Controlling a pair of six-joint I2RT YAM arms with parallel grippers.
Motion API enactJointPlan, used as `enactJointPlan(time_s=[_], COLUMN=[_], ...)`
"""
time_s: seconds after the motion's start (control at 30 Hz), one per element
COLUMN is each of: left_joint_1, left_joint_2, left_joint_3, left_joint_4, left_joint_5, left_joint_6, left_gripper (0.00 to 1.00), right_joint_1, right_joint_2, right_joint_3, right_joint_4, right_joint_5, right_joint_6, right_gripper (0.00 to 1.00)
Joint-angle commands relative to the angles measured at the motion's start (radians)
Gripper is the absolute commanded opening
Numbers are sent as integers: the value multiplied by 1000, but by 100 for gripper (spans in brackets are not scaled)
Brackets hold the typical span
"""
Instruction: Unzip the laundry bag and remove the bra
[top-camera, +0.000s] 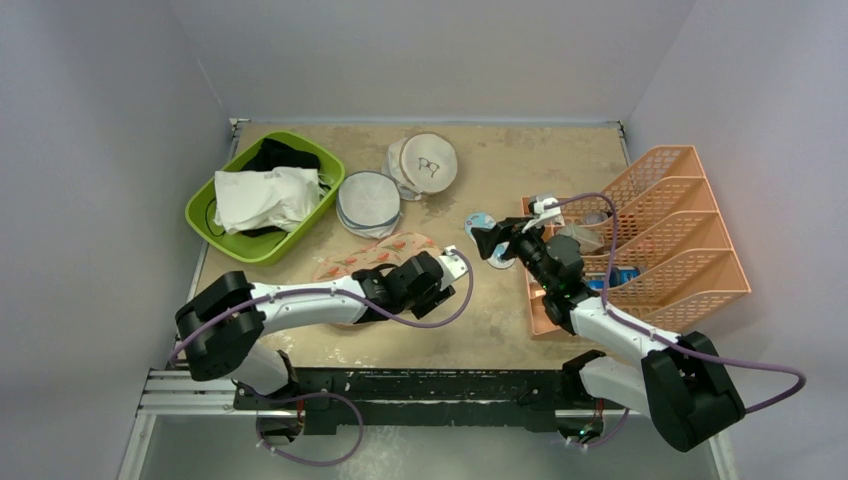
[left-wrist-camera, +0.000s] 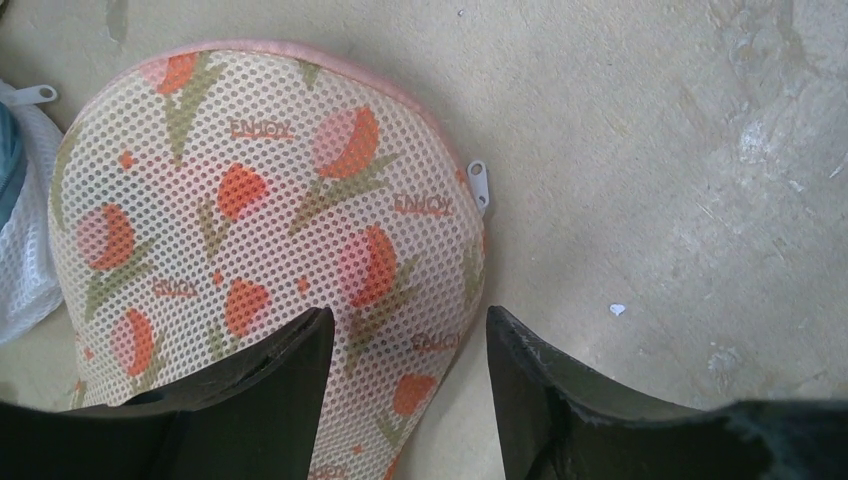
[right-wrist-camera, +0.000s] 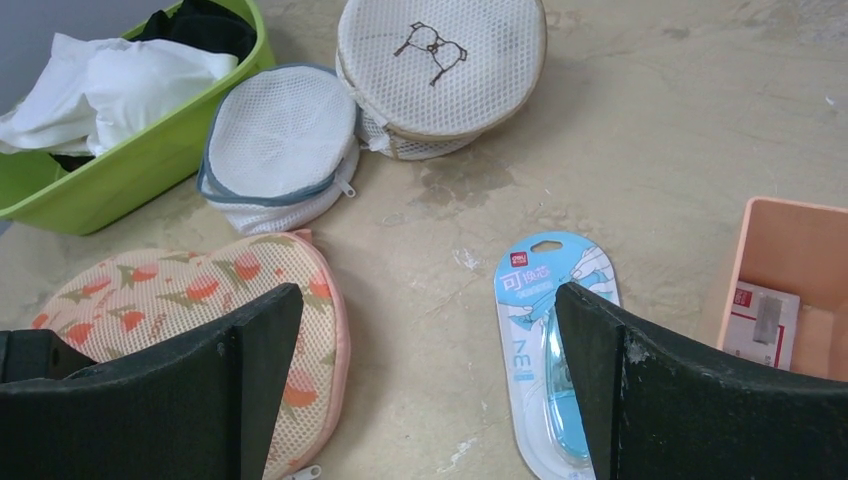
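Toward the near edge of the table, left of its middle, the bag is laid flat. The left hand is held over its right lobe with the fingers partly open and nothing gripped. The seam is seen closed along the visible rim, so the unzipping is judged not yet begun. The zip pull lies at the bag's rim, just ahead of the open fingers. No bra is seen. It is taken to be shut inside the bag, though nothing can be made out through the mesh.

A fine pinch is called for next. The pull is small and lies low against the table, so the fingers must be closed on either side of it and then drawn along the curved seam. The bag looks light and may be dragged along, so pinning by the other arm would likely be needed.

The right hand is held open and empty nearer the table's middle, above a blister pack.

Farther back, two round mesh bags are set touching. One is grey-rimmed and one bears a glasses drawing. Both are zipped, and their contents cannot be told.

Toward the far left corner, a green bin is filled with white cloth and a black garment. Along the right edge, an orange rack holds a small packet.
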Motion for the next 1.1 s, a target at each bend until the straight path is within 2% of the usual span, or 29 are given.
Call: enactJointPlan(time_s=[0.0,0.17,0.47,0.6,0.87,1.07], left_joint_1=[-3,-13,-19,-20,-20,-16], left_joint_2=[19,8,155,177,76,-10], left_joint_3=[41,-12,-13,8,7,-7], left_joint_4=[58,116,125,106,87,72], left_joint_5=[6,13,-28,-78,-154,-182], left_joint_6=[-15,-33,-44,-41,2,39], left_gripper=[57,61,59,43,9,0], right_joint_1=[1,0,0,0,0,0], right_joint_2=[-21,-57,-147,-144,-125,-41], right_joint_3=[0,-4,-55,-48,-36,-3], right_joint_4=[53,6,15,6,-5,10], right_joint_5=[39,134,188,195,183,93], right_joint_6=[-16,-6,-8,-9,-10,-25], right_gripper=[98,98,98,98,99,98])
